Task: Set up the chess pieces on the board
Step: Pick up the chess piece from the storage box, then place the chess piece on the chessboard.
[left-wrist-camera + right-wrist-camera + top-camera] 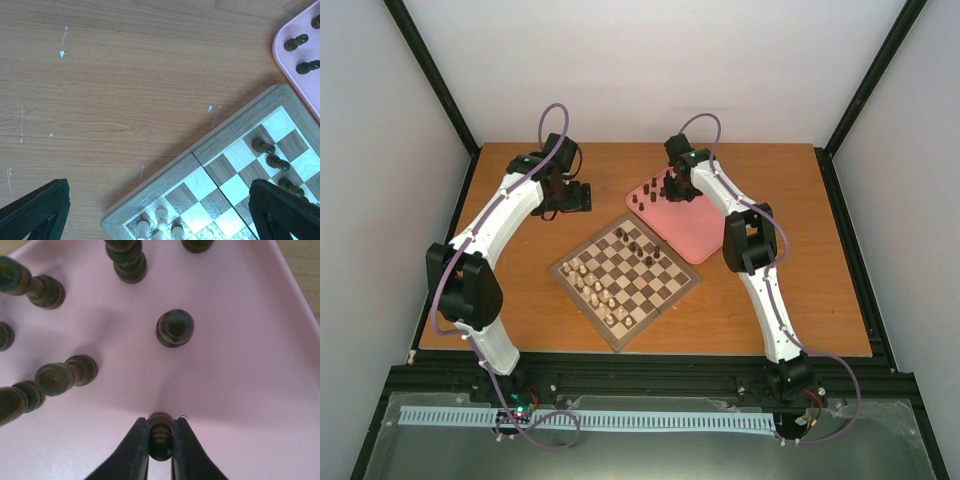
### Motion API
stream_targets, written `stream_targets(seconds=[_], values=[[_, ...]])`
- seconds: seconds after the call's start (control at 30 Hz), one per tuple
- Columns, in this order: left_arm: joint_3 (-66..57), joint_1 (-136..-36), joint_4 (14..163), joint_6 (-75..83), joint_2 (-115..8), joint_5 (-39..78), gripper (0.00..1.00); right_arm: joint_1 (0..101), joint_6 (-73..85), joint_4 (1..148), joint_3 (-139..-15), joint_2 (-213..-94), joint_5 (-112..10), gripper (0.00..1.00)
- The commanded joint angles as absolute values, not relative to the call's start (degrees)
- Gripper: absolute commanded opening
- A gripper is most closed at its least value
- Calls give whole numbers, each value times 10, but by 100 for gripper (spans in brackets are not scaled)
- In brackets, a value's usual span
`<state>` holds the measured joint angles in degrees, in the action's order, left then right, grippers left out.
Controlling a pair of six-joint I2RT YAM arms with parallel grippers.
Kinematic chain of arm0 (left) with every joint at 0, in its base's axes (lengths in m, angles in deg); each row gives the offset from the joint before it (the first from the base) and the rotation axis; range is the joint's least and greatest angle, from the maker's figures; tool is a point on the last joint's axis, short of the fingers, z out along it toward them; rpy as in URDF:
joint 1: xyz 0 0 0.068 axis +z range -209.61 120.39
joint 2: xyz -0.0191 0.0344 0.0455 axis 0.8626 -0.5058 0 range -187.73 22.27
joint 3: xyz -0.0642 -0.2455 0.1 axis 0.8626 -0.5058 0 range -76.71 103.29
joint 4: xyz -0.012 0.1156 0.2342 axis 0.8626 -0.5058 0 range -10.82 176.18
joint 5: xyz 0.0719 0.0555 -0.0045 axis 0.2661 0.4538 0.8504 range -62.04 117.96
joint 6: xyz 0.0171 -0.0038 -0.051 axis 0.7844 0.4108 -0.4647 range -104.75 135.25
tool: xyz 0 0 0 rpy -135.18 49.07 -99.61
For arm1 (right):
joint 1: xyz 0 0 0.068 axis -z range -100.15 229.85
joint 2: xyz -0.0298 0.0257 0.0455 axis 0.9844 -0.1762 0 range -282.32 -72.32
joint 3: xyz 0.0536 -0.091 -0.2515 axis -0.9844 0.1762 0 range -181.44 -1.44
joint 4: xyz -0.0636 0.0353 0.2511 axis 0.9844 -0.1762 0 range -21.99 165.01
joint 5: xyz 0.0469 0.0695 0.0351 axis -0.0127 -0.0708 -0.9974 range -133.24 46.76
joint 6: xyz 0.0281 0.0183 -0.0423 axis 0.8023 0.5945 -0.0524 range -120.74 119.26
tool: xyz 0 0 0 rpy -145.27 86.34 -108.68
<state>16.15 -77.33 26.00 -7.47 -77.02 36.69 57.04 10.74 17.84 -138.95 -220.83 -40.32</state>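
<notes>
Wooden bench (780,300), seen from above: the board (626,278) lies cornerwise at its middle. Pale chessmen (595,290) line the near-left side and a few dark chess pieces (638,247) stand on the far side. The pink tray (698,238) sits just beside the board's far-right edge, with more dark pieces at its far end. The right end effector (672,186) is down over that end. The left end effector (576,196) hangs over bare bench off the board's far-left edge, well apart from the tray.

Left wrist: this end effector's fingers (35,210) stand wide apart, holding nothing, above the board's corner.

Right wrist: the right end effector is clamped on the head of one dark piece (161,432) standing on the tray. A neighbour (174,328) stands just beyond it, others crowd the left, and the tray's rim runs along the right.

The grip looks centred, but the rounded head could slip, so a slow lift seems wise. I would raise the piece straight up until its base clears the neighbours' heads and the rim, and only then swing toward the board. The right half of the tray is bare and gives the safer way out. On the board, lowering from above suits best, since the placed pieces stand close together.
</notes>
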Motion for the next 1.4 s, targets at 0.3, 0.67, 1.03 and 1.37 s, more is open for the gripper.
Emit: stream_targets(seconds=[0.3, 0.67, 1.03, 1.37], values=[[166, -769, 263, -79, -760, 367, 100, 572, 112, 157, -1340, -2105, -385, 3], [169, -769, 265, -56, -744, 376, 100, 555, 111, 196, -1000, -1819, -426, 3], [166, -769, 273, -40, -731, 363, 100, 466, 118, 190, -794, -1670, -435, 3], [166, -769, 273, -40, -728, 361, 100, 396, 139, 234, -799, -1721, -454, 3]])
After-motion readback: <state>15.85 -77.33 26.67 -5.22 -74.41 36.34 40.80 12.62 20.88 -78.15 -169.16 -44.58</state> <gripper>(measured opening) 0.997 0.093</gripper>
